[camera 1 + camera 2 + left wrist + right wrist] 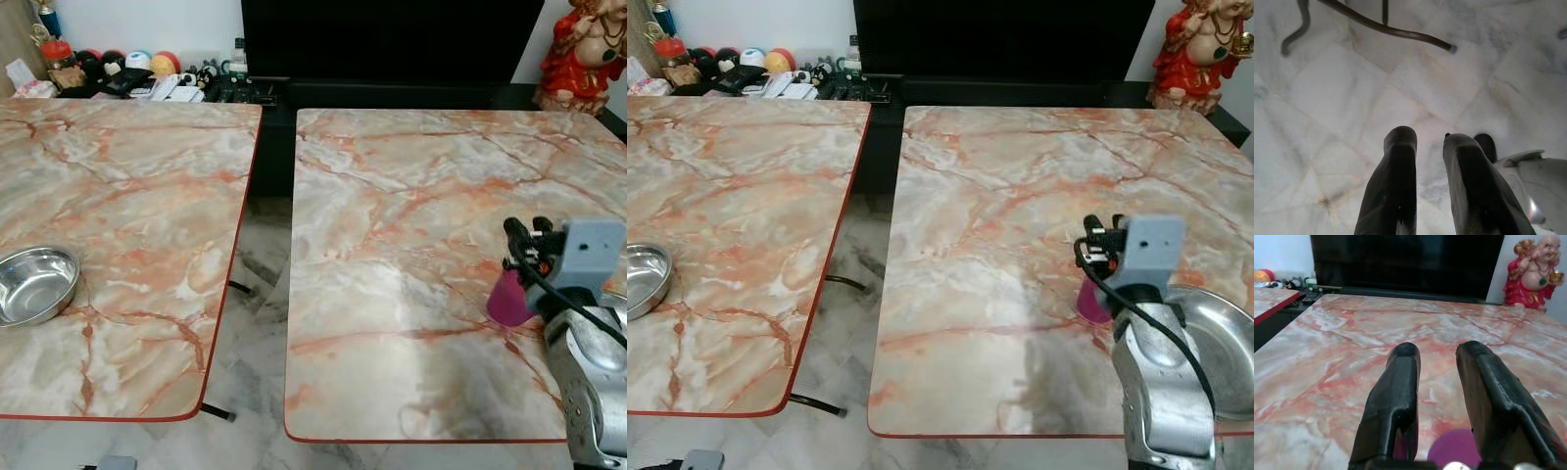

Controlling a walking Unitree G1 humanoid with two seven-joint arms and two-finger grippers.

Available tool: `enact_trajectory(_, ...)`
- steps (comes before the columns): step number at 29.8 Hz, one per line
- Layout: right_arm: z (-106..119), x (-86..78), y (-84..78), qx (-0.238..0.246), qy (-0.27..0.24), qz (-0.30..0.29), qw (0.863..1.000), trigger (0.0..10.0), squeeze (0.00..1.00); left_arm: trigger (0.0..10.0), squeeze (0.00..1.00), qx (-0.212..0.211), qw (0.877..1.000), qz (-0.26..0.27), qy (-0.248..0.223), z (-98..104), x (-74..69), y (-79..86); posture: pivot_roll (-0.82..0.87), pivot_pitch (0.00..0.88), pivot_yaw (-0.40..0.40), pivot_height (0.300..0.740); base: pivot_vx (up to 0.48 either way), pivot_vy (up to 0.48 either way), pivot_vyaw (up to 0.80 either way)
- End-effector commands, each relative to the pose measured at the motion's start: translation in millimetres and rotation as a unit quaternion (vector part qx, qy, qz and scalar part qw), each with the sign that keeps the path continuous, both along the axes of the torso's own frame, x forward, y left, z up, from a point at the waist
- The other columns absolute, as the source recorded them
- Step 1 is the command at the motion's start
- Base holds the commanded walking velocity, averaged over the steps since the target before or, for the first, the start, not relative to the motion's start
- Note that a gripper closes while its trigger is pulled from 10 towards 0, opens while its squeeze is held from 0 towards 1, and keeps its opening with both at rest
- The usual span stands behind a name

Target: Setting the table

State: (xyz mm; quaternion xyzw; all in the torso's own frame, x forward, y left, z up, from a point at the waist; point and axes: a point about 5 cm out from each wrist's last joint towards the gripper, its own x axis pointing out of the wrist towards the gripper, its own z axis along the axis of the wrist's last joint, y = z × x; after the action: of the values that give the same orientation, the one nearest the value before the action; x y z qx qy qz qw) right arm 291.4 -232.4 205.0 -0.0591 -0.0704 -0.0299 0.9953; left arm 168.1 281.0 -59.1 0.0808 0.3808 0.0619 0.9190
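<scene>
Two big marble-pattern surfaces side by side with a gap of floor between them, the left surface (pixel 127 196) and the right surface (pixel 411 215).

On the right one, just beside the robot's forearm, there's a wide steel plate (pixel 1225 343). I can't see anything in it, but the arm hides part of it. Looks like thin stamped metal, so probably light and stiff but slick; I'd pinch it at the rim, not the flat middle.

Over on the left surface near the front edge sits a steel bowl (pixel 34 284), empty as far as I can see. Same deal I'd guess: light, hard, slippery, so grab the lip with one finger inside and one outside.

Smallest thing is a little magenta cup (pixel 509 299) on the right surface, touching or nearly touching the plate's edge. Looks like plastic, so light and easy to tip.

The right gripper (pixel 1437 382) hovers right above that cup, fingers parted, holding nothing. The left gripper (pixel 1427 161) hangs down over the floor, fingers slightly apart, empty.
</scene>
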Motion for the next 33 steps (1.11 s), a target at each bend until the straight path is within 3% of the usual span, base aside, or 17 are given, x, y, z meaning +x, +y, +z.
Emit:
enact_trajectory(1, 0, -5.3, 1.3, -0.005, -0.011, 0.007, 1.0, 10.0, 0.0, 10.0, 0.0, 0.011, 1.0, -0.002, 0.023, -3, -9.3, 5.2, -0.04, 0.102, 0.011, 0.74, 0.0, 0.0, 0.0)
enact_trajectory(10, 1, -5.2, 6.9, -0.028, -0.045, 0.019, 0.998, 10.0, 0.0, 10.0, 0.0, 0.003, 1.0, -0.005, 0.027, -5, -9.6, 0.1, -0.05, 0.078, 0.015, 0.74, 0.0, 0.0, 0.31)
enact_trajectory(16, 0, -8.7, 5.6, -0.012, -0.069, 0.027, 0.997, 10.0, 0.0, 10.0, 0.0, 0.002, 0.999, -0.009, 0.03, -6, -10.2, 0.1, -0.05, 0.068, 0.022, 0.74, 0.0, 0.0, 0.7)
enact_trajectory(21, -10, -10.8, 3.4, 0.023, -0.071, 0.018, 0.997, 10.0, 0.0, 10.0, 0.0, 0.004, 0.999, -0.013, 0.031, -5, -9.2, 1.7, -0.06, 0.063, 0.03, 0.74, 0.0, 0.0, 0.0)
enact_trajectory(28, -25, -12.2, 5.2, 0.038, -0.064, 0.021, 0.997, 10.0, 0.0, 10.0, 0.0, 0.005, 0.999, -0.018, 0.026, -3, -6.4, 1.4, -0.05, 0.059, 0.033, 0.74, 0.0, 0.0, 0.0)
enact_trajectory(33, -24, -10.0, 8.7, 0.043, -0.072, 0.039, 0.996, 10.0, 0.0, 10.0, 0.0, 0.004, 1.0, -0.01, 0.025, -3, -4.3, 1.7, -0.05, 0.086, 0.039, 0.74, 0.0, 0.0, 0.0)
